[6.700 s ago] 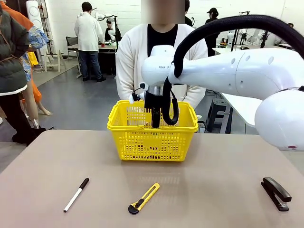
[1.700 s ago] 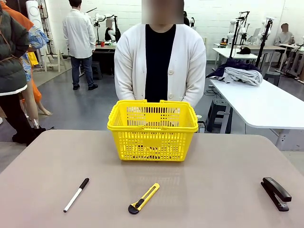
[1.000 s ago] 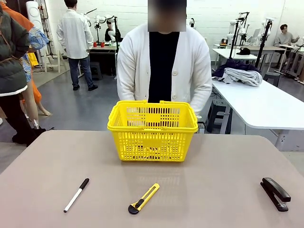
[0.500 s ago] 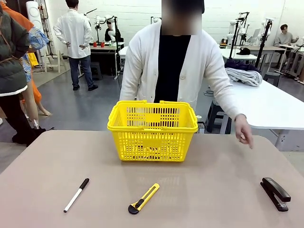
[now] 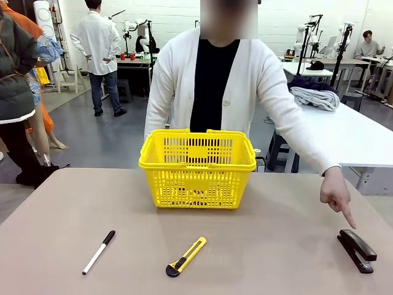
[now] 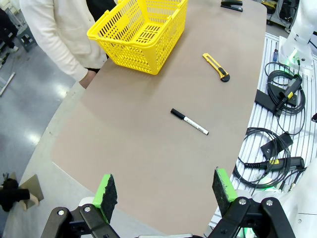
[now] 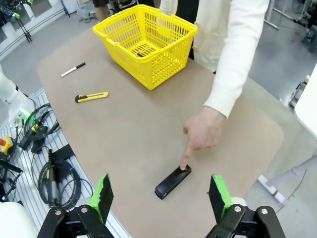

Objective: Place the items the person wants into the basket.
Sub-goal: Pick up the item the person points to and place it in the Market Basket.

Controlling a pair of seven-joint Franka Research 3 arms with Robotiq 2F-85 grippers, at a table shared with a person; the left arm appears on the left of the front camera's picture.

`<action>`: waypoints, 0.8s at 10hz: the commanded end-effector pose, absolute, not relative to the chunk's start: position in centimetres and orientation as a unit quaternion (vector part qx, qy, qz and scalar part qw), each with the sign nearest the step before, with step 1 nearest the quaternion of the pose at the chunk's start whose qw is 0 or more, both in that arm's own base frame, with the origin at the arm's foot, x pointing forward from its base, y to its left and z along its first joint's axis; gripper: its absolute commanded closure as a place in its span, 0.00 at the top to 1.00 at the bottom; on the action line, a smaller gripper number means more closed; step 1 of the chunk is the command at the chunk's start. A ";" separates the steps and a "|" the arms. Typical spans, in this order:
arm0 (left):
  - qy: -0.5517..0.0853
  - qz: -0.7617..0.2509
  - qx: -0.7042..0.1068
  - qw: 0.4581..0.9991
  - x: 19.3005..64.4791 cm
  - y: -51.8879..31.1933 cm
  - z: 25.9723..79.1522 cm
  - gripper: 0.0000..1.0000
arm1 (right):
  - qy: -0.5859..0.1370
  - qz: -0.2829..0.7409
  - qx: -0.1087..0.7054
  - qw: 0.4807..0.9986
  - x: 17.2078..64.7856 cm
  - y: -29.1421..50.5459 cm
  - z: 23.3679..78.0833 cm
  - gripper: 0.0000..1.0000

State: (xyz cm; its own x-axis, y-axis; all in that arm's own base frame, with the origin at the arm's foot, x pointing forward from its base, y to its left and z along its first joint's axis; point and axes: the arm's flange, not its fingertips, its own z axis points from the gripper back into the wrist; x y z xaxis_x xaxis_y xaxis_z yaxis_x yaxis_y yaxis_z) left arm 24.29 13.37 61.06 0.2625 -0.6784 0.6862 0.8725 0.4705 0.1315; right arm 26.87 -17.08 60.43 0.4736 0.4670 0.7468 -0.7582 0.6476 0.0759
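The person [image 5: 215, 86] in a white cardigan stands behind the yellow basket [image 5: 197, 168] and points a finger of one hand [image 5: 337, 196] down at the black stapler [image 5: 357, 249] near the table's right front. In the right wrist view the fingertip touches the stapler's [image 7: 173, 181] end. My right gripper [image 7: 161, 196] is open, high above the table near the stapler. My left gripper [image 6: 166, 190] is open too, high over the table's other end, far from the basket [image 6: 140, 30]. The pen and utility knife are in view.
A white marker with a black cap [image 5: 99, 252] lies at the front left and a yellow utility knife [image 5: 186, 256] at the front middle. Cables and boxes [image 6: 280, 94] lie on the slatted base beside the table.
My right arm, over the basket 6.7 s ago, has left the front view. The person has leaned forward and stretched an arm out until the finger points at the stapler.
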 end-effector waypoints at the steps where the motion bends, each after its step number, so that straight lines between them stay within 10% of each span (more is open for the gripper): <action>1: -0.347 -0.490 -0.135 0.788 24.4 13.2 61.1 1.00 | -0.359 0.368 0.208 0.832 26.9 -17.1 60.5 1.00; 5: -0.347 -0.490 -0.135 0.788 24.4 13.2 61.1 1.00 | -0.358 0.367 0.203 0.834 26.9 -17.1 60.4 1.00; 8: -0.347 -0.490 -0.135 0.788 24.4 13.2 61.1 1.00 | -0.187 0.276 0.151 0.931 27.9 -12.9 62.4 1.00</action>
